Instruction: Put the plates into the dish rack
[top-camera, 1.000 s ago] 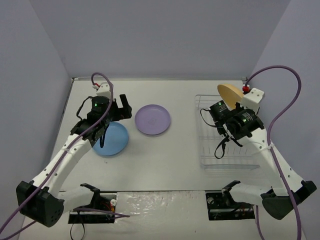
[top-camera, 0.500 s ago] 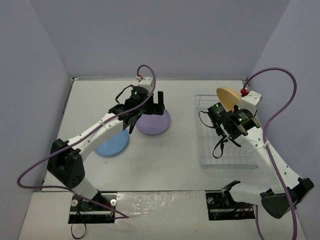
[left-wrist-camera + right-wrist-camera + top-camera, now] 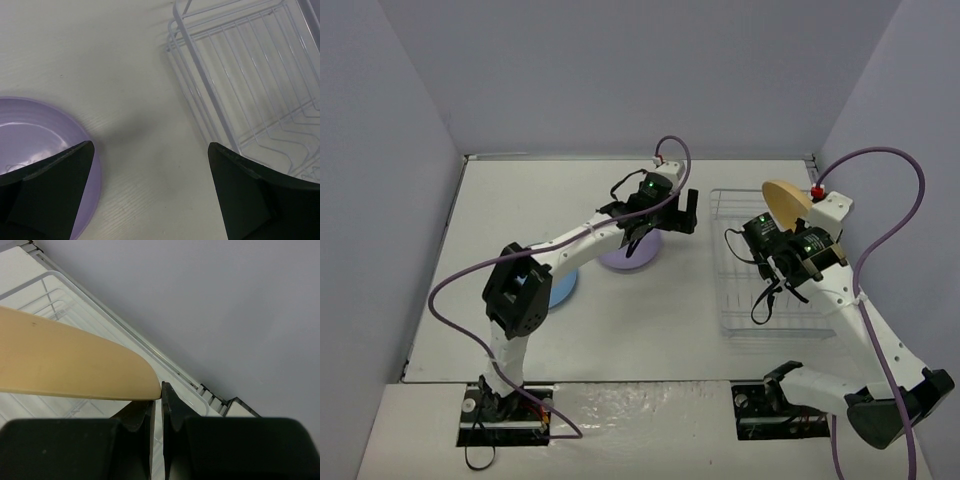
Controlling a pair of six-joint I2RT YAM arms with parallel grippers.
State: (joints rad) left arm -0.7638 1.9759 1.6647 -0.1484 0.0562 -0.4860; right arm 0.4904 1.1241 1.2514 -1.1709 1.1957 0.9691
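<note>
Gripped round orange-yellow plastic plate [image 3: 65,360] in right gripper [image 3: 159,390] over clear wire rack [image 3: 240,75]; held left gripper [image 3: 150,147] spread, above bare table between round lavender plate [image 3: 30,130] and rack.

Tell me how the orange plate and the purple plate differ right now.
The orange-yellow plate stands on edge; the lavender plate lies flat on the table. The right gripper pinches the orange-yellow one over the dish rack; the lavender one is ungripped. Both are round.
</note>
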